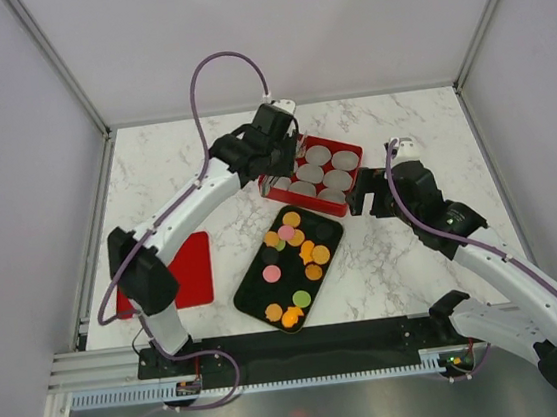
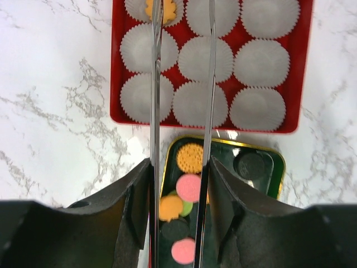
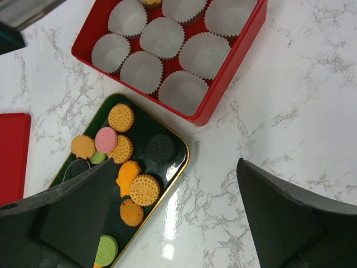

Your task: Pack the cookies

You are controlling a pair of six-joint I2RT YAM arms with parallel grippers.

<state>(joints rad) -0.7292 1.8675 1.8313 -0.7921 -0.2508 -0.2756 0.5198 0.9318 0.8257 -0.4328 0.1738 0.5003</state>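
Cookies (image 1: pixel 286 233), mostly orange with a few pink, green and dark ones, lie loose on a black tray (image 1: pixel 258 291) at the centre of the overhead view. Just above and to the right of it stands a red box (image 1: pixel 350 146) filled with paper cups (image 1: pixel 311 173). A flat red lid (image 1: pixel 193 269) lies on the marble table (image 1: pixel 416 263) at the left, well apart from both. The left gripper (image 1: pixel 283 163) hangs over the upper left end of the box and hides that corner. The right gripper (image 1: pixel 367 193) sits just beside the box's right corner.

From the left wrist, two thin metal fingers (image 2: pixel 156 84) run up the frame, parallel and clearly apart, with nothing between them but the cups below. One orange scallop-edged cookie (image 2: pixel 167 10) lies in the cup at the upper left of the box, under the line of the left-hand finger. The tray shows at the bottom, between the finger mounts, with several cookies on it.

From the right wrist, the two black fingers (image 3: pixel 83 206) stand in the lower corners of the frame, spread wide and holding nothing. Between them and above lie the table and the gold-rimmed tray with its cookies, at lower left. The box fills the top of the frame, and the lid's edge shows at far left.
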